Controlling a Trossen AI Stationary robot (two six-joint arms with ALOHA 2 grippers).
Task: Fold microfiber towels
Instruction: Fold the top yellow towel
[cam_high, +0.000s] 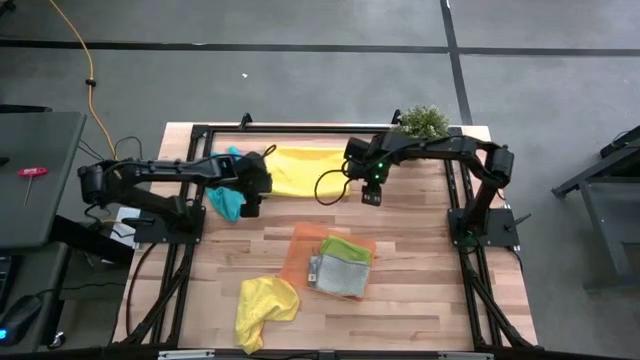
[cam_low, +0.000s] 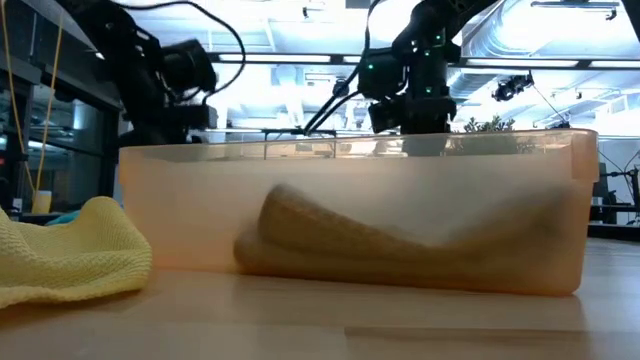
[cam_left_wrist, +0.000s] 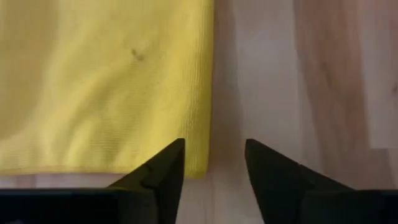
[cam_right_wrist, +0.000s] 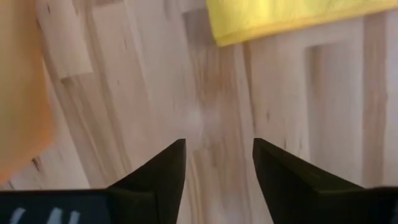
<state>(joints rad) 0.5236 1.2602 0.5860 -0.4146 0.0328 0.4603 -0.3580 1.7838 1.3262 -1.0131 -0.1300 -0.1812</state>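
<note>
Hovering at the back of the table (cam_high: 400, 300), both grippers flank a flat yellow towel (cam_high: 303, 170). Left gripper (cam_left_wrist: 214, 163) sits above that towel's corner, fingers spread with nothing between them; one finger (cam_left_wrist: 163, 171) overlaps the cloth edge, contact unclear. Right gripper (cam_right_wrist: 217, 163) hangs over bare wood just beside the towel's other end, fingers parted and empty. Teal towel (cam_high: 226, 200) lies bunched under the left arm, close by the spread yellow one. Second yellow towel (cam_high: 264, 305) lies crumpled near the front left. Orange tray (cam_high: 305, 243) sits mid-table holding a folded green towel (cam_high: 347, 247) and a folded grey towel (cam_high: 340, 275), the grey one overlapping the green. Plant (cam_high: 423, 121) stands at the back edge behind the right arm. From the low view, the tray wall fills the middle; crumpled yellow cloth sits to its left.
</note>
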